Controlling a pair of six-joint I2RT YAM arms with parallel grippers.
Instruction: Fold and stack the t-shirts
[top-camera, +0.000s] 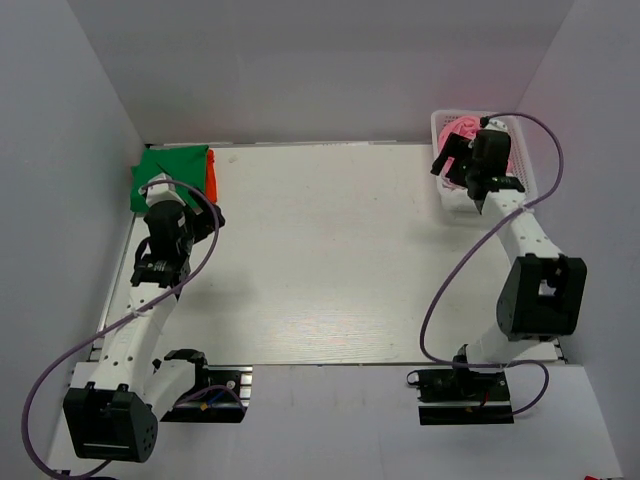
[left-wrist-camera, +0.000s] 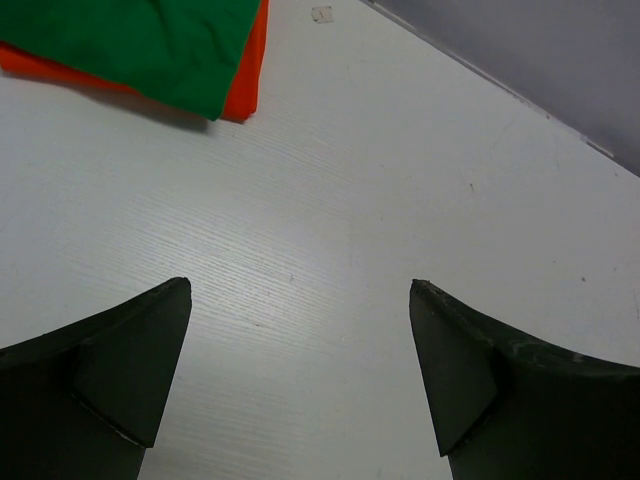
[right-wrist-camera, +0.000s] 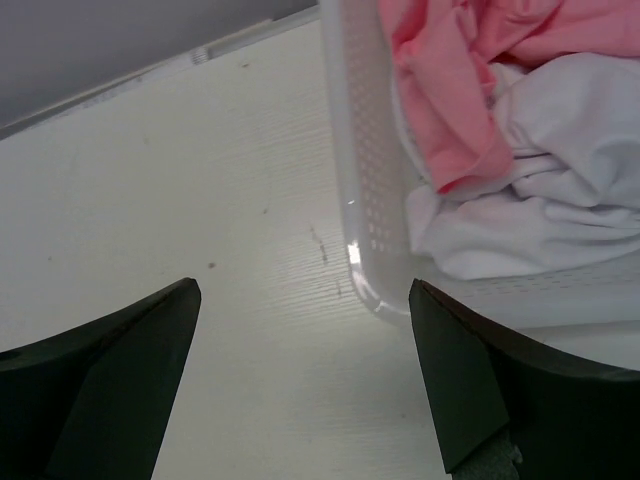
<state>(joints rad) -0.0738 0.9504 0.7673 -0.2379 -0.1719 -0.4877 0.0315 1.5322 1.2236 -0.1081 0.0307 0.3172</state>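
A: Where are the shirts sitting rn?
B: Green shirt (top-camera: 165, 165) is lying folded on top of the orange shirt (top-camera: 211, 175), far-left corner of the table (top-camera: 330, 260). Pink shirt (right-wrist-camera: 440, 90) & white shirt (right-wrist-camera: 540, 200) are lying crumpled in the basket (right-wrist-camera: 365, 180), far-right corner, w/ pink partly over white.
A: And the hands?
B: Left hand (left-wrist-camera: 300, 300) is hanging over bare table nr the stack, fingers spread wide, nothing btwn them. Right hand (right-wrist-camera: 305, 290) is hovering by a corner of the basket, also spread wide, gripping nothing. One finger is showing in front of the basket's rim, the other over the table
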